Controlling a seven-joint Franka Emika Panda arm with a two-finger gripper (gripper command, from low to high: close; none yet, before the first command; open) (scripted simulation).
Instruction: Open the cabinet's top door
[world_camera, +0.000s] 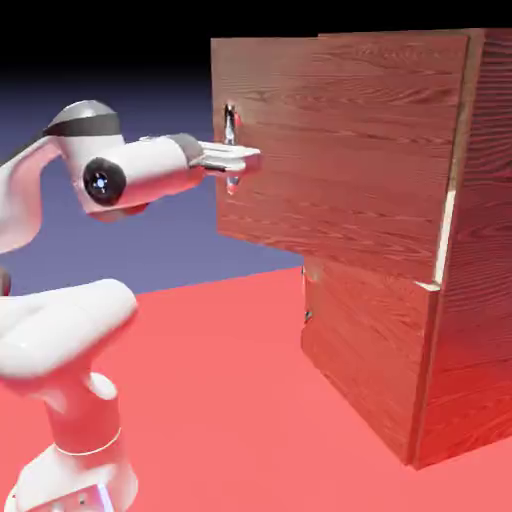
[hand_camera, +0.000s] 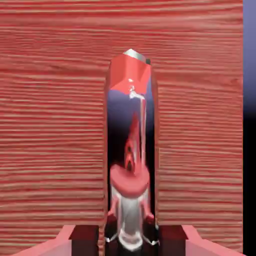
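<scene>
Jaws (hand_camera: 129, 241) stand nearest the hand view's camera, along its bottom edge, clenched on the handle (hand_camera: 131, 165), one dark fingertip on each side of it. Shiny and upright in that view, the handle mirrors red, blue and black, and behind it the top door (world_camera: 340, 140) fills most of the view with reddish grain. In the exterior view the cabinet (world_camera: 480, 240) rises at the right, its top door swung partly out on the side toward the arm (world_camera: 145, 175), so that this panel's free edge juts well past the bottom door (world_camera: 365, 350) beneath it. A pale strip (world_camera: 445, 240) shows at the cabinet's near front corner, beside the top door's other edge. From its base (world_camera: 75, 475), left of the cabinet, the white arm reaches across to the handle near the free edge. Under the cabinet, the surface (world_camera: 220, 400) glows red.
</scene>
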